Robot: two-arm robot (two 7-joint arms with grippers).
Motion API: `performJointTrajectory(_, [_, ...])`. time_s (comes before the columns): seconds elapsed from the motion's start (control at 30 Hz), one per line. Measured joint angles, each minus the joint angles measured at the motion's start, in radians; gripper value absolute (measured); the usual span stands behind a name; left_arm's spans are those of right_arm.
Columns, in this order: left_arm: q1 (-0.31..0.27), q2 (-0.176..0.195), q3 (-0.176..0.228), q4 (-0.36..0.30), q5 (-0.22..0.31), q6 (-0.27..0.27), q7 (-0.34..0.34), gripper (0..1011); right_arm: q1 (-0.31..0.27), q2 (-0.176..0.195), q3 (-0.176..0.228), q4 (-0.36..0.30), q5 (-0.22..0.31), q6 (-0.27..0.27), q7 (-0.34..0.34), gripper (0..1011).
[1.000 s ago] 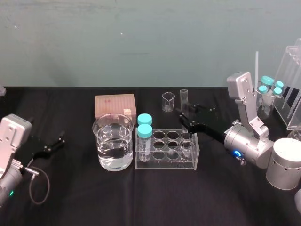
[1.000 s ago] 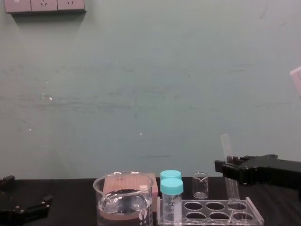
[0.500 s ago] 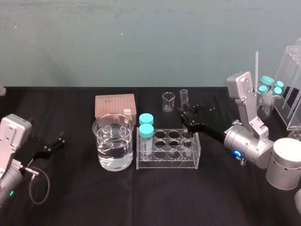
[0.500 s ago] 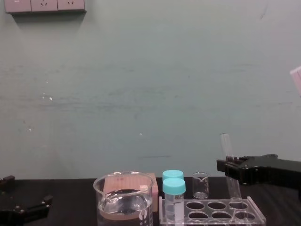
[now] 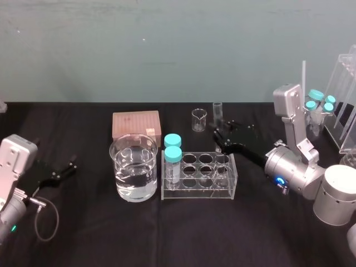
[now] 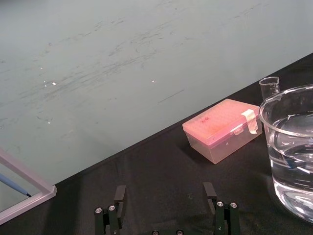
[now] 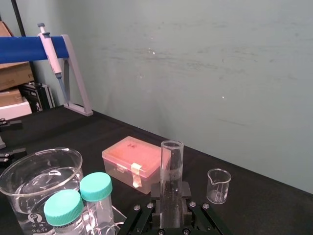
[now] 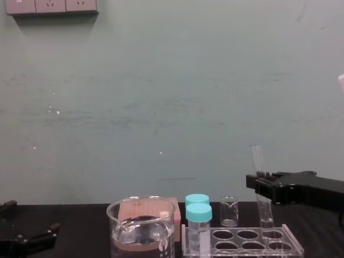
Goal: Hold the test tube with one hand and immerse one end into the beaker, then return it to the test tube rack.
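On the black counter (image 5: 167, 239), water is being held in the beaker (image 5: 133, 167), which stands just left of the test tube rack (image 5: 194, 193). The right gripper (image 5: 221, 140) is being held over the rack's far right corner, its fingers being pressed closed around the test tube (image 8: 262, 185), nearly upright, whose lower end appears to sit in a hole there. Whether the dip is done cannot be told; release into the rack is judged outstanding. The left gripper (image 5: 65, 169) is being rested open and empty at the counter's left.
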Motion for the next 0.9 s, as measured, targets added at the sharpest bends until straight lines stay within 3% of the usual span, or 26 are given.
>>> performJointTrajectory(0.2, [0.000,0.000,0.000,0.000,0.000,0.000,0.000,1000,-0.002,-0.002,0.005,0.005,0.001,-0.019,0.010,235])
performJointTrajectory(0.57, [0.000,0.000,0.000,0.000,0.000,0.000,0.000,1000,-0.009,-0.012,0.024,0.030,0.010,-0.122,0.045,235])
performJointTrajectory(0.9, [0.000,0.000,0.000,0.000,0.000,0.000,0.000,1000,-0.016,-0.013,0.031,0.030,0.019,-0.142,0.061,235])
